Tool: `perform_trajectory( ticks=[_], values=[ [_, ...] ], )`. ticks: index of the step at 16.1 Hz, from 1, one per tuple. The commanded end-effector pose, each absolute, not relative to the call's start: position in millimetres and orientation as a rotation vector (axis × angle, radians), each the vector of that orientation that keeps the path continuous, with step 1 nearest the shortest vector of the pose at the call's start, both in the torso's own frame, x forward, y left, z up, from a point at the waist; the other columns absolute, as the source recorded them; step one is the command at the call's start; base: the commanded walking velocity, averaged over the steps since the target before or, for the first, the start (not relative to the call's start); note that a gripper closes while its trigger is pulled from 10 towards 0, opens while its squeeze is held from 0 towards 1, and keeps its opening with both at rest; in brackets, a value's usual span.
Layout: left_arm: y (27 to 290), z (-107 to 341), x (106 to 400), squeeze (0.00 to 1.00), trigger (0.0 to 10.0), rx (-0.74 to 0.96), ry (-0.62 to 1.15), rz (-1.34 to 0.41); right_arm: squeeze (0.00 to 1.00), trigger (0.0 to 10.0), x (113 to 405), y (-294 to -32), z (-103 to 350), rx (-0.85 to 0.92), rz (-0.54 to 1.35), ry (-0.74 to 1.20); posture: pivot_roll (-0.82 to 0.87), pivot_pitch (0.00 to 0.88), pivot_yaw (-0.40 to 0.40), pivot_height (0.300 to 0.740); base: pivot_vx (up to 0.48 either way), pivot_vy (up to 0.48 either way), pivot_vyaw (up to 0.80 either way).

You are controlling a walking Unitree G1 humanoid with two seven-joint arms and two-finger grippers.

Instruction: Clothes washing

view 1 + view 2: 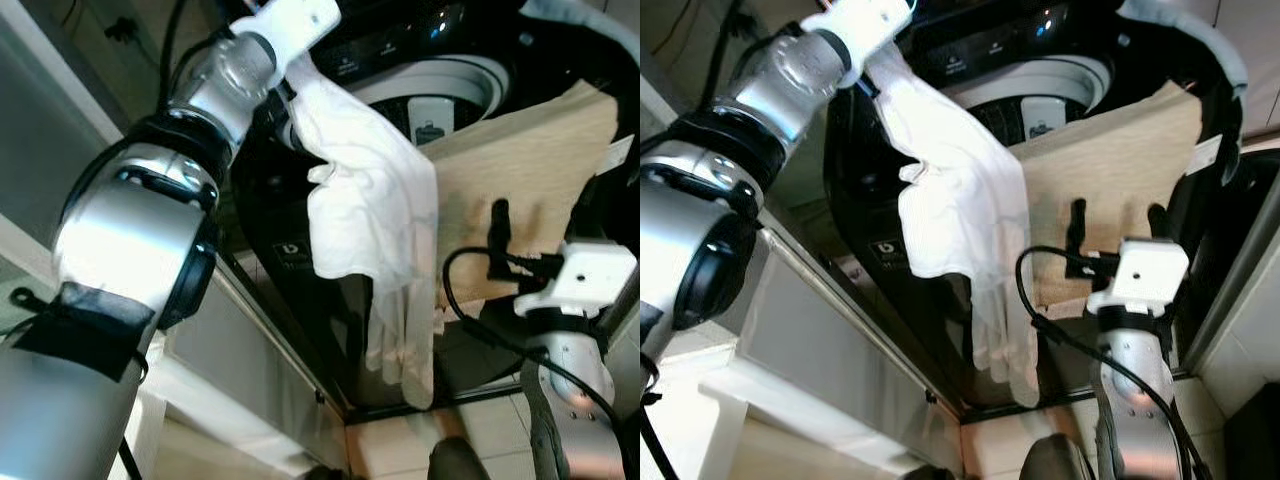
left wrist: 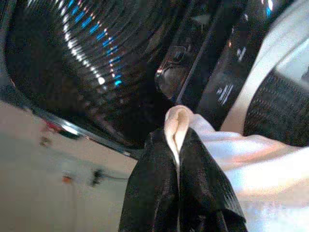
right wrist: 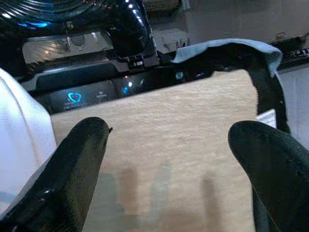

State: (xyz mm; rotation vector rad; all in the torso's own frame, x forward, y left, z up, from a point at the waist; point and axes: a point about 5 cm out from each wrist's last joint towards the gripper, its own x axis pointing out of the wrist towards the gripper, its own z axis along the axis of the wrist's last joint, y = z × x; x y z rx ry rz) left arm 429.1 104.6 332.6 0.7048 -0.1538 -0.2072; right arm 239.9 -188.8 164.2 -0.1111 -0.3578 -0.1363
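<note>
The left gripper (image 2: 178, 145) is raised at the upper front of the black washing machine (image 1: 300, 260), and its two black fingers (image 2: 154, 193) are pressed together on a fold of the white garment (image 1: 370, 200). A small pinch of the cloth pokes out between the fingertips, so the hold is tight and narrow. From that pinch the white garment hangs down the machine's dark front face, bunched at its middle and trailing in a long limp tail that ends near the tiled floor (image 1: 500, 420).

Just beside the white garment, toward the robot's right, a beige cloth (image 1: 1120, 170) is draped over the machine's front, below the pale ring of the drum opening (image 1: 1040, 85) and the lit control panel (image 3: 87, 96).

The right gripper (image 3: 169, 159) is lower down, facing the beige cloth with its fingers (image 3: 72, 164) spread wide and nothing between them. Whether the fingertips touch the cloth is hard to tell; they look just short of it. A dark item with a blue-grey edge (image 3: 231, 48) curls over the beige cloth's far upper corner.
</note>
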Motion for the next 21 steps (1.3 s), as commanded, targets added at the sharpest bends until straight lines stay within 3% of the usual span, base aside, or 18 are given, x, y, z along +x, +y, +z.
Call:
perform_trajectory(
  ticks=[1, 3, 5, 9, 12, 16, 21],
  values=[
    [115.1, 379.7, 423.0, 0.0, 10.0, 0.43, -0.288, -0.21, 0.0, 10.0, 243.7, -186.3, 165.7, -0.09, -0.131, -0.36, -0.43, 0.0, 0.281, 0.714, 0.0, 0.0, 0.0],
    [111.1, 403.0, 415.7, 0.0, 10.0, 0.249, -0.395, -0.317, 0.0, 10.0, 251.3, -186.8, 167.8, -0.087, -0.121, -0.363, -0.41, 0.0, 0.271, 0.714, 0.0, 0.0, 0.0],
    [104.8, 405.2, 411.0, 0.0, 10.0, 0.185, -0.459, -0.449, 0.0, 10.0, 260.9, -187.5, 172.5, -0.083, -0.113, -0.374, -0.38, 0.0, 0.243, 0.714, 0.0, 0.0, 0.0],
    [81.9, 352.0, 400.5, 0.0, 10.0, 0.161, -0.526, -0.62, 0.0, 10.0, 276.2, -184.8, 178.9, -0.08, -0.082, -0.396, -0.33, 0.0, 0.2, 0.714, 0.0, 0.0, 0.0],
    [69.8, 313.4, 378.3, 0.0, 10.0, 0.003, -0.558, -0.624, 0.0, 10.0, 290.5, -180.8, 187.4, -0.088, -0.043, -0.424, -0.3, 0.0, 0.154, 0.714, 0.0, -0.16, 0.0],
    [51.7, 287.3, 359.9, 0.0, 10.0, 0.025, -0.537, -0.652, 0.0, 10.0, 300.6, -182.1, 189.4, -0.098, -0.016, -0.425, -0.3, 0.0, 0.128, 0.714, 0.0, -0.48, 0.0],
    [59.4, 265.6, 373.5, 0.0, 10.0, 0.094, -0.427, -0.639, 0.0, 10.0, 305.5, -176.6, 186.9, -0.121, 0.017, -0.417, -0.31, 0.0, 0.144, 0.714, 0.122, -0.353, 0.0]
  ],
)
